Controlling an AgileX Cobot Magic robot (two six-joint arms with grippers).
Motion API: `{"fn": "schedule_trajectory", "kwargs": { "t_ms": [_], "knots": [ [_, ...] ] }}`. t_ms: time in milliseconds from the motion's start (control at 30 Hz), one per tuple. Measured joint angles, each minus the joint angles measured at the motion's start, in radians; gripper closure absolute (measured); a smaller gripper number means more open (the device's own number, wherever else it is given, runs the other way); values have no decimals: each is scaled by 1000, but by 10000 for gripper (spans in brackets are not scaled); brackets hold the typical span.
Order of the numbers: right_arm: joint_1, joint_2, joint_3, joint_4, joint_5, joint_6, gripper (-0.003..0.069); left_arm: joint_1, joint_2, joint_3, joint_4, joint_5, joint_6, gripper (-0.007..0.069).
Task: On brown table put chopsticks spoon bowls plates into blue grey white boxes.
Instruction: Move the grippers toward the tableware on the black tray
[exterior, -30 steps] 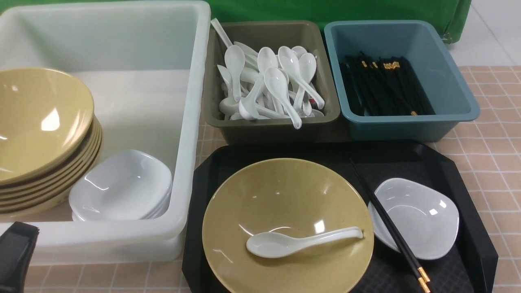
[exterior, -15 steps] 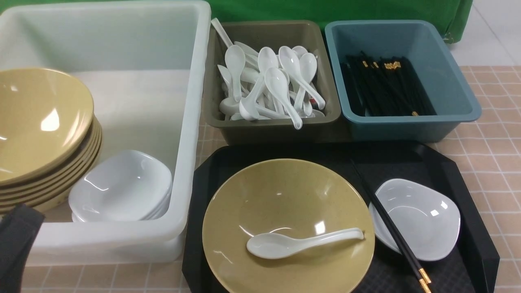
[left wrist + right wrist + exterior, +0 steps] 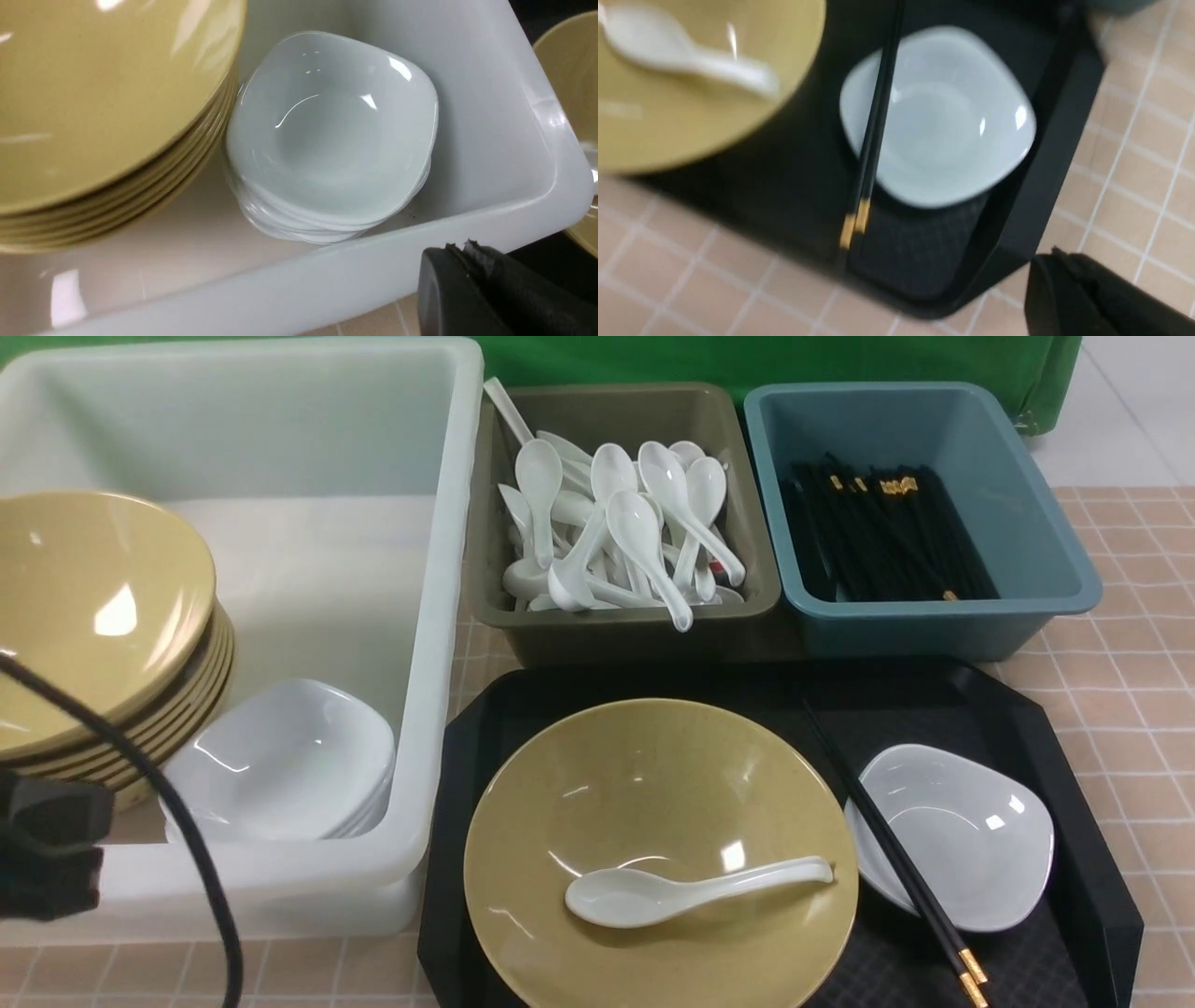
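While both claws hang at the near edge of the scene, neither grips anything. The left claw (image 3: 467,266), black fingers pressed together, sits just outside the near wall of the large translucent white plastic tub (image 3: 439,616), close to the dishes stacked inside. The right claw (image 3: 1069,280), likewise pressed together, hovers over the pinkish-brown tiled worktop (image 3: 1139,644). It is just off the corner of the flat black textured tray (image 3: 1097,896), near the dish and chopsticks, touching neither.

Count on the tray:
- One wide mustard-yellow round bowl (image 3: 653,775).
- One glossy white soup spoon (image 3: 691,891), lying inside it.
- One small white rounded-square dish (image 3: 971,840).
- Two black chopsticks with gold ends (image 3: 904,868), side by side across the dish's left rim.

Count of tubs: three.
- White tub: one stack of yellow bowls (image 3: 93,607), at least five rims showing, and just beside it one stack of white dishes (image 3: 280,756), at least four.
- Olive-grey tub (image 3: 635,639): a heap of white spoons (image 3: 616,532), over ten, exact number not countable.
- Dusty-blue tub (image 3: 934,630): a bundle of black chopsticks (image 3: 878,532), packed too tightly to count.
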Motion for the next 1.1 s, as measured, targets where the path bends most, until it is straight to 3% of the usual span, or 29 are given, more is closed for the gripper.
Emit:
{"fn": "schedule_trajectory", "kwargs": {
  "t_ms": [267,433,467,567,667,867,1100],
  "knots": [
    [99,269,-61,0,-58,-4,582,-297,226,-179,-29,17,81,623],
    [127,462,-112,1,-128,35,365,-523,417,-296,-33,16,83,623],
    [127,469,-114,1,-130,38,345,-523,423,-299,-33,16,83,623],
    [127,577,-155,1,-181,45,190,-625,517,-331,-38,2,84,623],
    [127,665,-186,6,-201,50,113,-667,566,-333,-40,-12,100,623],
    [127,794,-215,6,-226,58,90,-678,621,-333,-28,-37,113,623],
    [127,841,-222,9,-247,61,115,-678,628,-333,57,-92,115,621]
  ]
}}
